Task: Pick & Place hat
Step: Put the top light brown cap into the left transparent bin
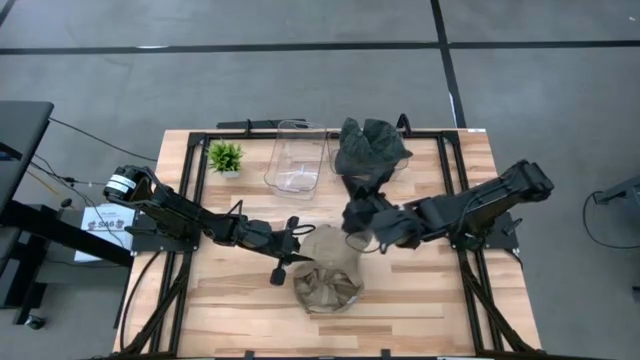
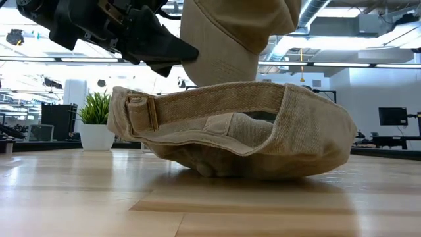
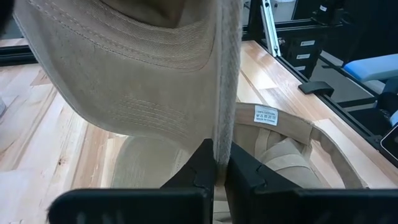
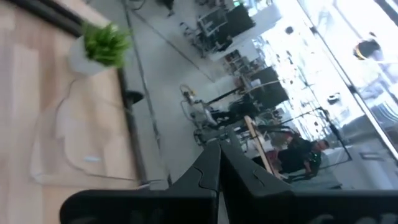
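On the pale wood-plank surface (image 1: 230, 310), a tan cotton hat (image 2: 230, 138) lies crown-down. The left tool (image 3: 221, 163) pinches a second stitched tan hat (image 3: 143, 68) by its brim above it. The right tool (image 4: 219, 163), clamped empty, is moving nearby.

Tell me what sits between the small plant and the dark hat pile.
A clear container stands between the plant and the dark hats, seen in the high view.

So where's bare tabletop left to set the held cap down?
Bare wood lies along the near edge either side of the upturned tan cap, and right of the dark hats. The back is crowded: potted plant, clear bin. The left gripper pinches the held cap.
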